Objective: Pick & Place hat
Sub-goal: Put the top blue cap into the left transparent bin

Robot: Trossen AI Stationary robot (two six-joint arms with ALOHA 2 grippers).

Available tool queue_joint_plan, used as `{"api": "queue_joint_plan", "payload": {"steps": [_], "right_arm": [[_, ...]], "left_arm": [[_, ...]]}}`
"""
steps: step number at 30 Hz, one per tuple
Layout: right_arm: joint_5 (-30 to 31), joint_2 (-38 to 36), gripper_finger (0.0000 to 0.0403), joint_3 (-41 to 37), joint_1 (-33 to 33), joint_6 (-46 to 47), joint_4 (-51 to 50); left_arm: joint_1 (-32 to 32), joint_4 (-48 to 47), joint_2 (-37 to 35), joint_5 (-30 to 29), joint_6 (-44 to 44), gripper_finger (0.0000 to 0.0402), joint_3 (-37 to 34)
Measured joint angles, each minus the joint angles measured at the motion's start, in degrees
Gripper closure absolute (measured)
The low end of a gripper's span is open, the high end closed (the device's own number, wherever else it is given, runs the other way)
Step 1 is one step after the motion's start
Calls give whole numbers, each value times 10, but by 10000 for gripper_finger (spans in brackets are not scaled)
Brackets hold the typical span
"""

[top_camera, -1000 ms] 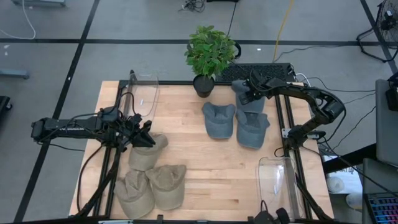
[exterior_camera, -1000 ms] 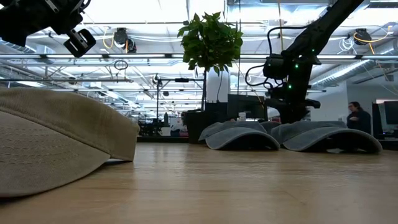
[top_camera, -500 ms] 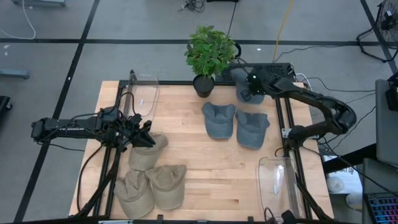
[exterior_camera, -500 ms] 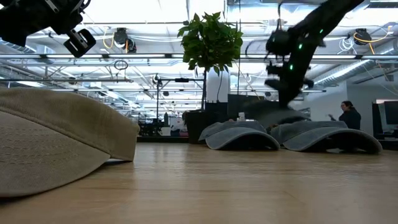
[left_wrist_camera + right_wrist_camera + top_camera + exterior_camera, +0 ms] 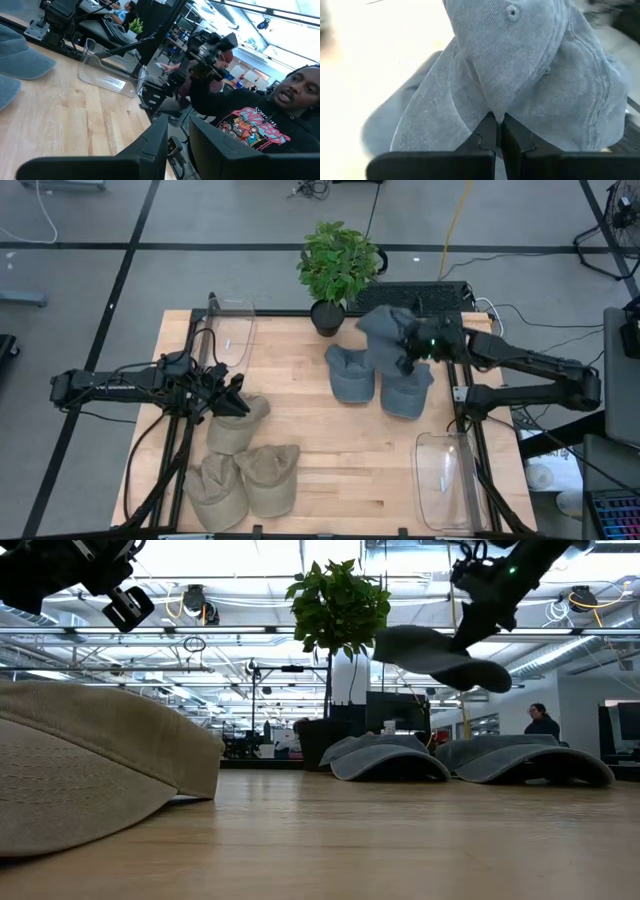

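My right gripper [image 5: 410,346] is shut on a blue-grey hat [image 5: 383,328] and holds it in the air over the table's far right part; the low view shows this hat [image 5: 432,654] high above the wood. Two more blue-grey hats [image 5: 352,372] [image 5: 405,388] lie flat on the table below it. My left gripper [image 5: 237,393] hovers open over a tan hat [image 5: 235,425] at the table's left. Two more tan hats [image 5: 215,490] [image 5: 268,477] lie near the front edge. My right gripper pinches a gathered fold of the hat's crown cloth [image 5: 492,106] between its two fingers, below a stitched eyelet [image 5: 511,12]. The hat [image 5: 432,654] is lifted clear of the table and hangs tilted beside the gripper, its brim spread out.
A potted plant [image 5: 338,270] stands at the far edge. Clear plastic trays stand at the far left [image 5: 232,330] and the near right [image 5: 447,480]. A black mesh panel lies beyond the far edge. A person [image 5: 260,125] stands past the table.
My right gripper has risen with the blue-grey hat, which lay at the table's far right a second ago. The hat is now lifted clear, well above the other two blue-grey hats, and has come a little toward the table's left and near side.
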Motion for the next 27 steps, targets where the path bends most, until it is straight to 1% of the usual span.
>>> {"api": "queue_joint_plan", "payload": {"steps": [2,5,7,9,11,15,19,21,23,25,27], "right_arm": [[1,-1,402,-13,43,8,19],[6,4,402,-37,104,12,98],[17,12,402,-54,142,11,160],[15,25,402,-70,176,-5,219],[14,43,402,-81,204,-29,262],[13,81,403,-89,240,-106,305],[12,118,403,-89,255,-157,356],[-5,131,403,-89,256,-166,381],[-39,142,403,-89,253,-177,405],[-69,150,403,-89,251,-182,427],[-92,154,403,-89,251,-186,441]], "left_arm": [[0,10,0,0,-65,316,0],[0,22,0,0,-152,316,0],[0,23,0,0,-177,316,0],[0,23,0,0,-182,316,0],[0,23,0,0,-177,316,0],[0,23,0,0,-165,316,0],[0,22,0,0,-159,316,0],[0,23,0,-3,-156,316,0],[1,29,0,-27,-122,316,0],[1,29,0,-53,-59,316,0],[1,30,0,-63,6,316,0]]}}
